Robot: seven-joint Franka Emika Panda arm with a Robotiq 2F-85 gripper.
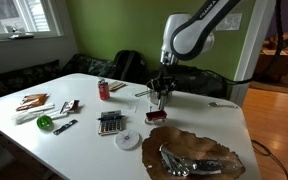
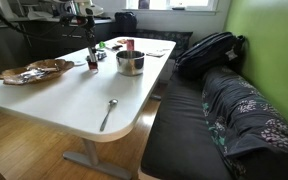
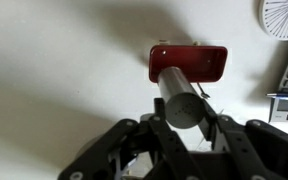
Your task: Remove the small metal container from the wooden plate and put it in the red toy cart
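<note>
Wrist view, fingers [image 3: 222, 130] clamped on small metal container [image 3: 184, 100], held over red toy cart [image 3: 189, 62]

Daylight pours through a blown-out white-framed window [image 1: 19, 15] in an exterior view, leaving pale glare on the glossy white tabletop [image 1: 84, 140]. In the wrist view the black gripper [image 3: 184, 128] looms dark and blurred, the grey metal cylinder [image 3: 182, 100] clamped in it showing a dull sheen, a broad soft shadow lying at left. All frames are coarse.
</note>
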